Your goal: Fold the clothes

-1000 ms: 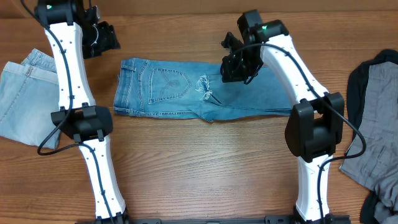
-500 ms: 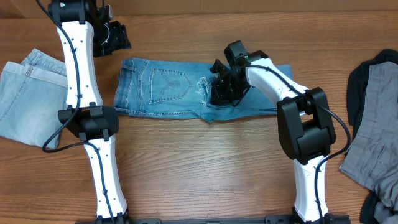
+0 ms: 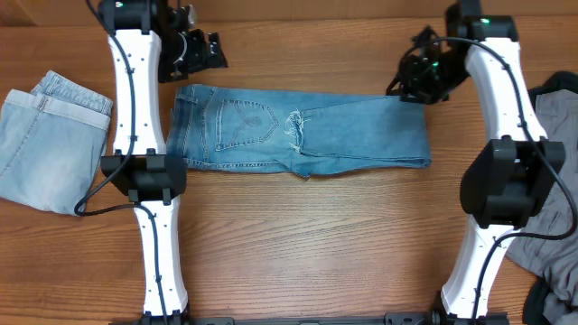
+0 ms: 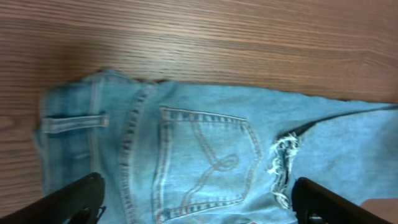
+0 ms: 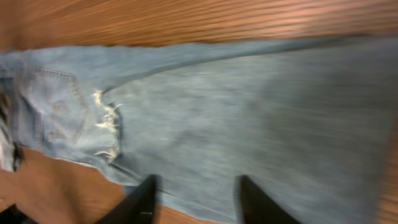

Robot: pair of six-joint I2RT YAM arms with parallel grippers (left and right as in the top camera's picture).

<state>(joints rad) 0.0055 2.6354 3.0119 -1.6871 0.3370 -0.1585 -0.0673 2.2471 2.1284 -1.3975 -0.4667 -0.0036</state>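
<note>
1. far left of the worktop (image 3: 298,244): a folded-up pair of pale-wash jeans (image 3: 41,135), right beside the left arm.
2. left end effector (image 3: 203,51) sits just past the far-left corner of the mid-blue jeans (image 3: 361,135), right by the waistband. On the wrist cam its two fingers (image 4: 74,199) are spread wide with nothing pinched between them. The waistband, a belt loop and the pocket show in the gap.
3. the mid-blue jeans lie flat and lengthways across the middle of the worktop, waistband to the left. The legs are doubled back, so the frayed hem (image 3: 296,128) ends up just beside the stitched back pocket (image 3: 244,120). The pocket has a loopy curl of stitching.
4. right end effector (image 3: 417,79) is at the far-right corner of the same jeans, near the folded end. Its fingers are parted too and no cloth is caught in the gap. The tips don't touch the denim.
5. far right edge: a grey garment (image 3: 562,126) with a black garment (image 3: 555,302), apart from the jeans.
</note>
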